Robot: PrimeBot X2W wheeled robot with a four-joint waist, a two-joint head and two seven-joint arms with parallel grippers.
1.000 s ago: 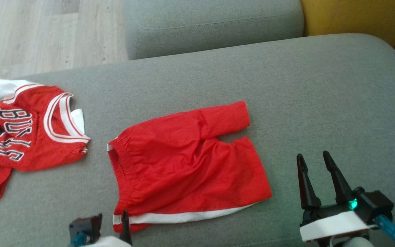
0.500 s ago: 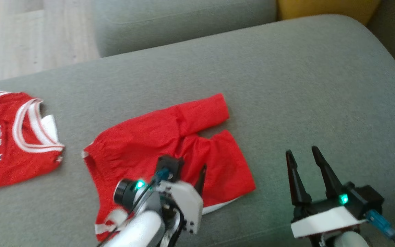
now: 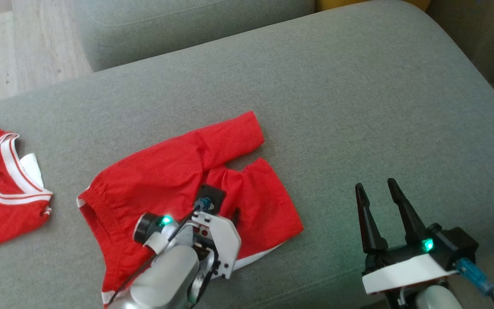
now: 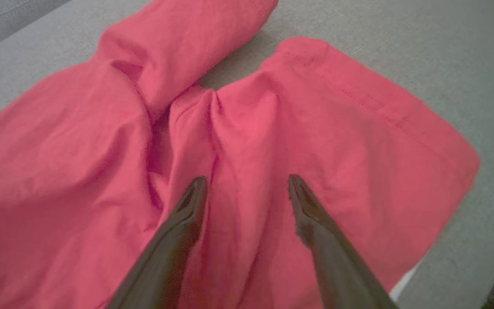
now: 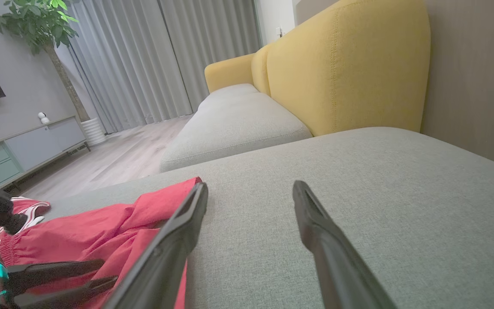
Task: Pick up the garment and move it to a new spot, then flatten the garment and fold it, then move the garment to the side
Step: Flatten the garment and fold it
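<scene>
The garment, a pair of red shorts [image 3: 165, 180] with a white stripe, lies rumpled on the grey sofa seat [image 3: 358, 107]. Its two legs point toward the far right. My left gripper [image 3: 221, 212] hovers low over the crotch area, open. In the left wrist view both fingers of the left gripper [image 4: 247, 182] are spread above the creased red shorts [image 4: 315, 128] with nothing between them. My right gripper [image 3: 375, 184] stands open over bare cushion, right of the shorts. The right wrist view looks past the right gripper [image 5: 250, 186] at the shorts [image 5: 101, 231] and the left gripper [image 5: 107, 271].
A red and white jersey [image 3: 2, 184] lies at the left edge of the seat. A second grey cushion [image 3: 187, 25] sits behind, with wood floor [image 3: 15, 43] to its left. A yellow backrest [image 5: 345, 64] rises beyond the seat.
My left arm has swung in from the bottom edge to above the middle of the shorts. The head camera has turned, shifting the scene left. The right gripper holds its pose.
</scene>
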